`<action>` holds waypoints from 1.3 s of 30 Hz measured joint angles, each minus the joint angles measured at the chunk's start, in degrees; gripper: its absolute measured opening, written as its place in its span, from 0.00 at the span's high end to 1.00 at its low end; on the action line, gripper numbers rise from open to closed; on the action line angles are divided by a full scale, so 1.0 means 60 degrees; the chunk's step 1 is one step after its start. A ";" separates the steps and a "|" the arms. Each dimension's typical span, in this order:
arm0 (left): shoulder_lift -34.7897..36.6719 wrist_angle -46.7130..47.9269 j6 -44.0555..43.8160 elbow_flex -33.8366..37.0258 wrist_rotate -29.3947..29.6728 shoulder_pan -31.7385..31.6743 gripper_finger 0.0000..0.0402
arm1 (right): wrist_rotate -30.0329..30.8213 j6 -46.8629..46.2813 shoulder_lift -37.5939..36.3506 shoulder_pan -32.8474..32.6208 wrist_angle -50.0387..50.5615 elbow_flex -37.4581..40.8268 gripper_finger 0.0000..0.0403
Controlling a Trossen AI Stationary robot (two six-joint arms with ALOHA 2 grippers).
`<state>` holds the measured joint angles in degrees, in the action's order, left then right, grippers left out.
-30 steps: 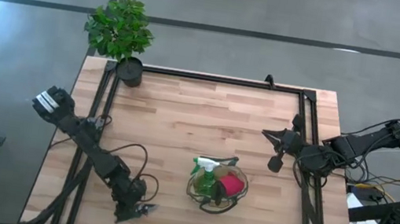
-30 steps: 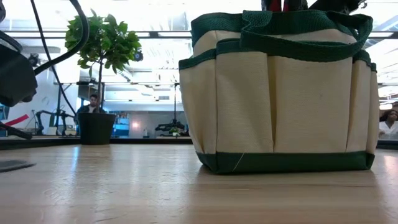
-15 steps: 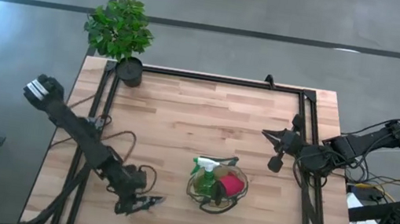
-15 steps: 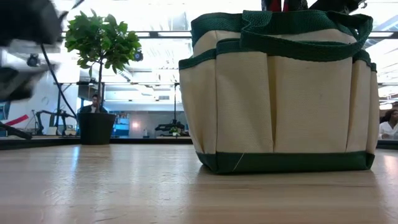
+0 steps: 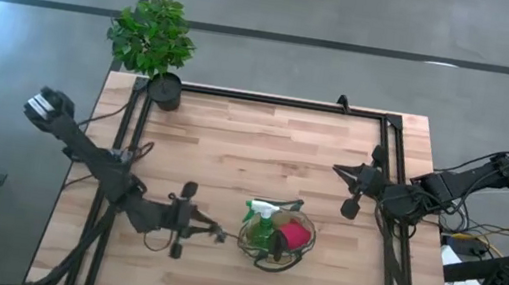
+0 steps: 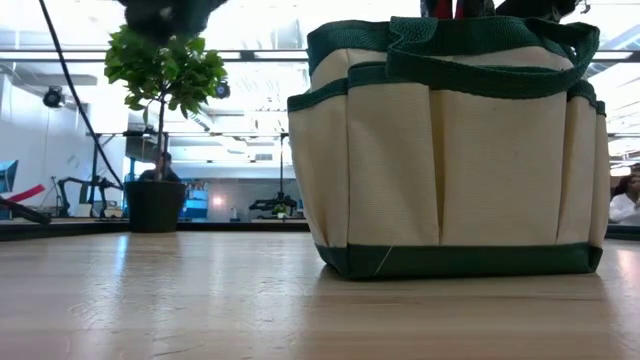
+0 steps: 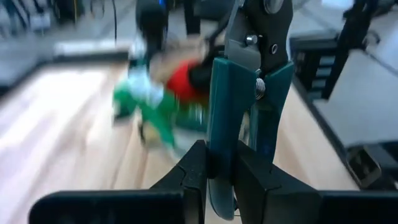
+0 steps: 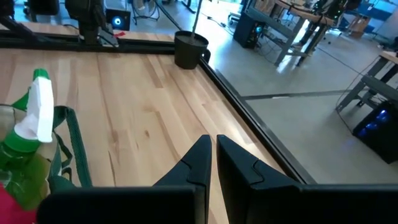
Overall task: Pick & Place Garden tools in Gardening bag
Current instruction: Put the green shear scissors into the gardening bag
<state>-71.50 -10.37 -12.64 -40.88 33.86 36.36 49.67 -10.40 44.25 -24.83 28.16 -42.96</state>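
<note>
Bare tabletop (image 5: 263,154) btwn plant pot (image 5: 165,91) & gardening bag (image 5: 276,233).

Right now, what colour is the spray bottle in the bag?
Green, with a white nozzle: spray bottle, clearest in the right wrist view.

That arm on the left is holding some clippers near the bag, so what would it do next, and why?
Probably carry on toward the round tan fabric bag and get above its open top. The left end effector grips the teal-handled pruning shears just beside the bag, not yet over it.
</note>
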 joint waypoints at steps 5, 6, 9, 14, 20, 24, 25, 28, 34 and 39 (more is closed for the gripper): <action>-0.0812 -0.3003 0.2037 0.0000 -0.0936 -0.0626 0.87 | 0.0000 0.0012 0.0000 -0.0002 -0.0043 -0.0004 0.96; -0.1004 -0.3611 0.2333 0.0000 -0.1321 -0.0731 0.87 | 0.0000 0.0012 0.0000 0.0002 -0.0044 -0.0004 0.96; -0.1626 -0.5141 0.2724 0.0000 -0.2960 -0.1049 0.87 | -0.0001 0.0012 0.0002 0.0000 -0.0065 -0.0004 0.96; -0.2418 -0.6335 0.3062 -0.0171 -0.5459 -0.1529 0.87 | -0.0031 0.0017 0.0018 0.0001 -0.0390 -0.0004 0.96; -0.2609 -0.6356 0.3088 -0.0752 -0.5310 -0.2603 0.87 | -0.0066 0.0424 0.0018 0.0000 -0.1413 -0.0063 0.96; -0.2598 -0.6178 0.2818 -0.1135 -0.3504 -0.3124 0.87 | -0.0097 0.0806 0.0022 -0.0002 -0.1866 -0.0131 0.96; -0.2596 -0.6150 0.2725 -0.1234 -0.2934 -0.3204 0.87 | -0.0103 0.0804 0.0036 -0.0002 -0.2042 -0.0131 0.96; -0.2591 -0.5622 0.2361 -0.1648 -0.1427 -0.3403 0.87 | -0.0113 0.0847 0.0154 -0.0002 -0.2555 -0.0131 0.96; -0.2591 -0.3681 0.2246 -0.2913 0.1493 -0.3573 0.87 | -0.0790 0.1091 0.0905 0.0018 -0.3990 -0.0131 0.96; -0.2591 -0.2785 0.2420 -0.3572 0.2403 -0.3748 0.87 | -0.0816 0.1559 0.1589 0.0034 -0.4879 -0.0408 0.95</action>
<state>-87.05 -27.09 1.88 -62.31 48.28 13.87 44.78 -1.05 53.79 -24.62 -1.11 -45.41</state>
